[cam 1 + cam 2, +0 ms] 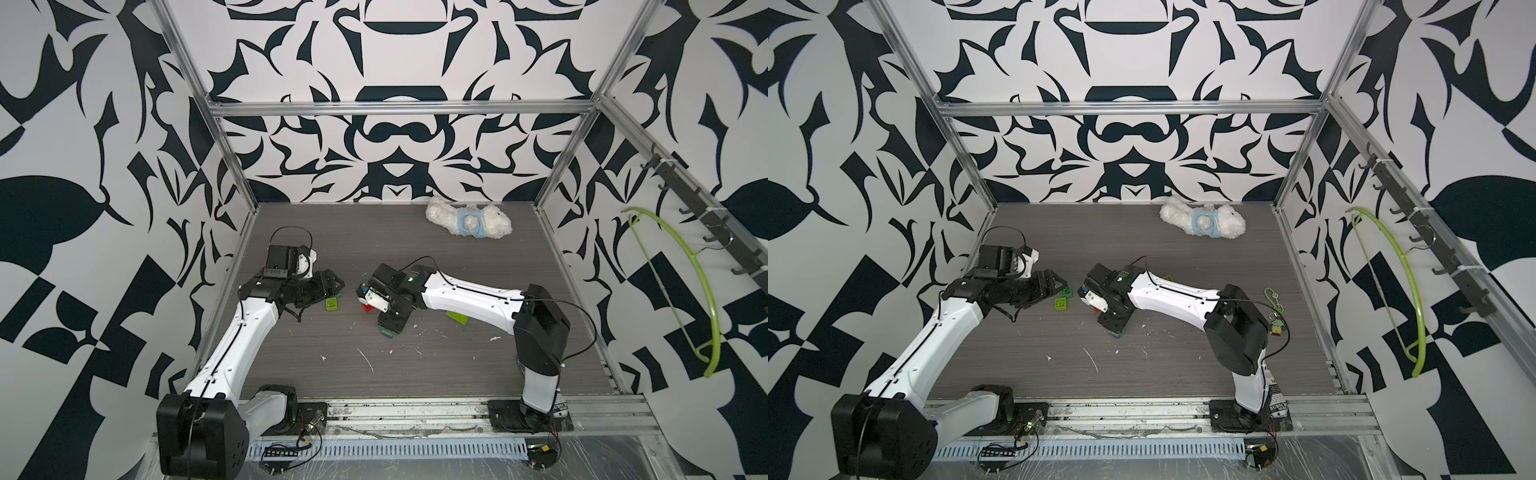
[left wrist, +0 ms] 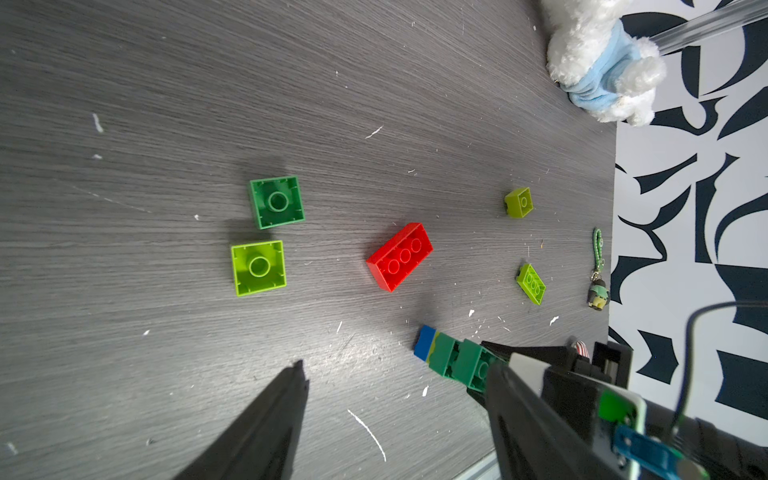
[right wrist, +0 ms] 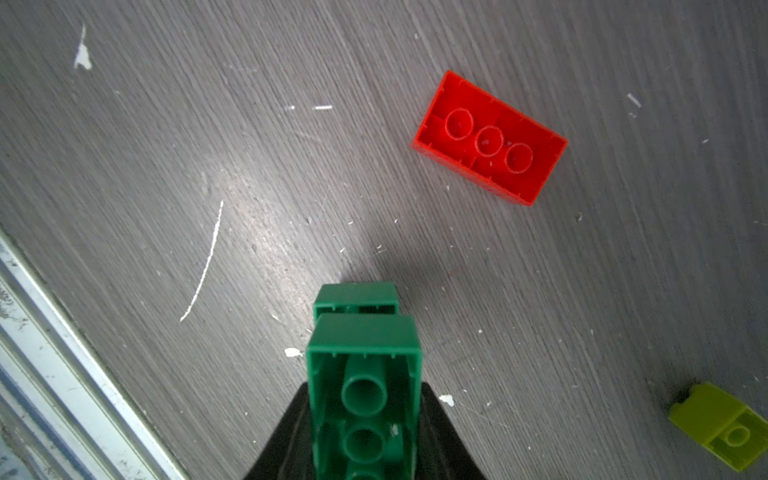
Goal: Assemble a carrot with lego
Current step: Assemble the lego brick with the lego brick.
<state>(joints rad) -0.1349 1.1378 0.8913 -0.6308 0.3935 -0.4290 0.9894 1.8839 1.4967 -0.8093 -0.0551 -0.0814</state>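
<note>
On woodgrain table point(image 3: 208, 124): glossy oblong red brick point(image 3: 489, 139), hollow side up

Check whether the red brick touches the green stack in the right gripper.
Apart: the right wrist view shows bare table between the red brick and the green stack.

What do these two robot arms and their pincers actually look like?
Both the left arm and right arm have smooth white shells between boxy black joints, with thin black cables running along them. The left gripper and right gripper are black, each with two tapering fingers. A small green light glows on the right wrist.
</note>
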